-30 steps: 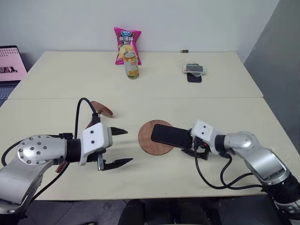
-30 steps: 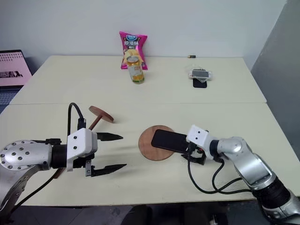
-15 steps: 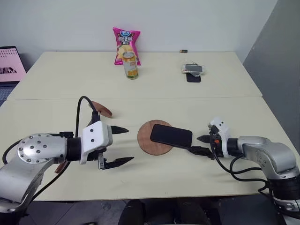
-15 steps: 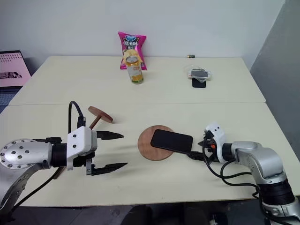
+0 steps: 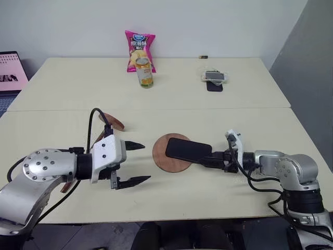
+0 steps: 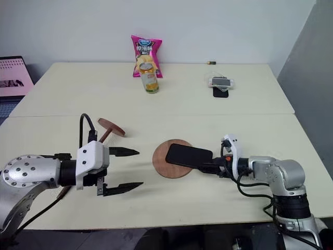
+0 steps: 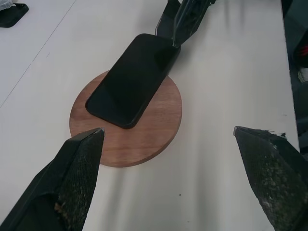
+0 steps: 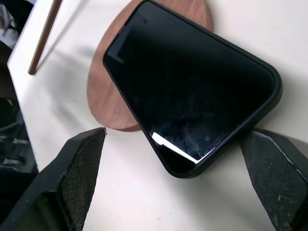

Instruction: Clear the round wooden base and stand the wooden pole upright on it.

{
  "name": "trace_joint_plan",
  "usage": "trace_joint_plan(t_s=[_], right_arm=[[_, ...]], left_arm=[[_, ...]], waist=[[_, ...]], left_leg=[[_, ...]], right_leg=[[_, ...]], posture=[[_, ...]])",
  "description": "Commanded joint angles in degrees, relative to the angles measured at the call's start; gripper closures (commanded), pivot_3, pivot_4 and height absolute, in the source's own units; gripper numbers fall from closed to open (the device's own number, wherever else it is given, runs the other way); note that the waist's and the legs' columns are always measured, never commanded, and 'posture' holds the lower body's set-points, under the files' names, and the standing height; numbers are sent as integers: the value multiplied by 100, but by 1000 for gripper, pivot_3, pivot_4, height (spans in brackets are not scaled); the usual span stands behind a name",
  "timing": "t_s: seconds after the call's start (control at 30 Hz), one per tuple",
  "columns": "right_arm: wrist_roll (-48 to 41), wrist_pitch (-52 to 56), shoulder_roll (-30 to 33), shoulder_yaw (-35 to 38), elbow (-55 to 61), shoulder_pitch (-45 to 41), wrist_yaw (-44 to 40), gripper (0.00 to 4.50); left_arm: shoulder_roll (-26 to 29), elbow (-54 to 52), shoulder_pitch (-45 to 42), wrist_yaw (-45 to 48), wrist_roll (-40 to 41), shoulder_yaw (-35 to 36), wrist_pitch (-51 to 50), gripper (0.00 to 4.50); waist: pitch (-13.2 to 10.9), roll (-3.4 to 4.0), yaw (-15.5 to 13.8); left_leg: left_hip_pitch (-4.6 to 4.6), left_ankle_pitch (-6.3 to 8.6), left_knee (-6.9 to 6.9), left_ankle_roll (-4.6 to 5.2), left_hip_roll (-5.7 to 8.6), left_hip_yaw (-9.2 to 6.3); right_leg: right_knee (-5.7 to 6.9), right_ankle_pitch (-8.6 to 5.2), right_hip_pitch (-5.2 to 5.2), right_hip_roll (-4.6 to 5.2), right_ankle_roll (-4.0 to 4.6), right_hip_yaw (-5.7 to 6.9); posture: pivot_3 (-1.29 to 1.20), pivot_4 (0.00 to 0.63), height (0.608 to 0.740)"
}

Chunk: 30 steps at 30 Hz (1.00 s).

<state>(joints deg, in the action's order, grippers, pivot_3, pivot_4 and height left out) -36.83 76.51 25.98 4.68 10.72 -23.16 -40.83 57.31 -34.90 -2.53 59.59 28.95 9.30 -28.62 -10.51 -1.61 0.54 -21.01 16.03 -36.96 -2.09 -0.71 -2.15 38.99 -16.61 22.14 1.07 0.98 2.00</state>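
Reddish-brown, the round wooden base (image 5: 171,152) lies near the desk's (image 5: 250,117) middle, a black phone (image 5: 188,149) overhanging it. The right end effector (image 5: 214,159), fingers spread at the phone's end without clamping it, has rolled over since before. Left wrist view: the open left end effector (image 7: 168,178) faces the base. The wooden pole (image 6: 105,132) lies behind it.

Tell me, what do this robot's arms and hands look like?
Both arms are rounded silver-grey metal; the left has a disc studded with small bolts. Each wrist wears a white block. The left hand and right hand each have two black pointed fingers. Black cables loop along each arm.
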Motion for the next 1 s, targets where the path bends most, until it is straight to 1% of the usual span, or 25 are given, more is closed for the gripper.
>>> trace_joint_plan(t_s=[0.03,0.1,0.23,0.37,0.4,0.43,0.5,0.6,0.63,0.7,0.8,1.0], right_arm=[[-381,359,-312,353,-159,-97,162,422],[-461,451,-387,462,-197,-124,219,915],[-648,686,-584,731,-290,-174,352,1641],[-758,852,-742,920,-313,-172,521,2561],[-779,874,-762,943,-300,-166,540,2862],[-793,890,-773,952,-276,-155,553,3009],[-834,930,-813,992,-251,-147,598,3556],[-929,962,-880,1067,-213,-133,667,4184],[-962,964,-883,1080,-197,-126,684,4301],[-1043,947,-873,1104,-156,-110,710,4378],[-1184,799,-817,1119,-9,-82,638,4392],[-1357,35,-686,1061,408,-63,330,4419]], left_arm=[[30,35,-73,39,-15,44,91,0],[29,52,-75,44,-26,38,109,0],[18,101,-101,51,-80,-17,169,0],[17,135,-135,61,-122,-45,198,0],[15,139,-144,63,-128,-52,199,0],[12,142,-156,62,-130,-61,195,0],[10,152,-178,62,-135,-74,193,0],[6,167,-222,57,-136,-95,183,0],[4,171,-238,54,-134,-100,175,0],[3,181,-270,51,-134,-108,163,0],[7,194,-313,48,-114,-97,136,0],[5,250,-390,54,-61,-44,110,0]], waist=[[0,0,2],[0,0,0],[-1,1,0],[-1,1,0],[-1,1,0],[-1,1,0],[-1,2,0],[-1,2,0],[-1,2,1],[-1,2,1],[-1,2,0],[-2,4,-2]], left_leg=[[0,0,0,0,-1,0],[0,0,0,0,0,1],[-2,0,0,0,0,2],[-2,0,0,0,0,1],[-3,0,0,0,0,1],[-3,0,0,0,0,2],[-3,0,0,0,0,2],[-3,0,0,0,0,2],[-2,0,0,0,0,1],[-2,0,0,0,0,1],[-2,0,0,0,0,1],[-6,0,0,0,1,1]], right_leg=[[0,0,0,-1,0,0],[0,0,0,-1,1,-1],[0,1,2,-1,1,-1],[0,1,2,-1,1,-2],[0,0,2,-1,1,-1],[0,0,2,-1,0,-2],[0,0,2,-1,0,-2],[0,0,3,-1,0,-2],[0,0,3,-1,0,-2],[1,-1,2,-1,-2,-1],[0,-2,2,-1,-3,-1],[-1,-3,4,-1,-6,-1]], posture=[[0,150,740],[0,150,740],[0,150,740],[0,150,740],[0,150,740],[0,150,740],[0,150,740],[0,150,740],[0,150,740],[0,150,740],[0,150,740],[0,150,740]])
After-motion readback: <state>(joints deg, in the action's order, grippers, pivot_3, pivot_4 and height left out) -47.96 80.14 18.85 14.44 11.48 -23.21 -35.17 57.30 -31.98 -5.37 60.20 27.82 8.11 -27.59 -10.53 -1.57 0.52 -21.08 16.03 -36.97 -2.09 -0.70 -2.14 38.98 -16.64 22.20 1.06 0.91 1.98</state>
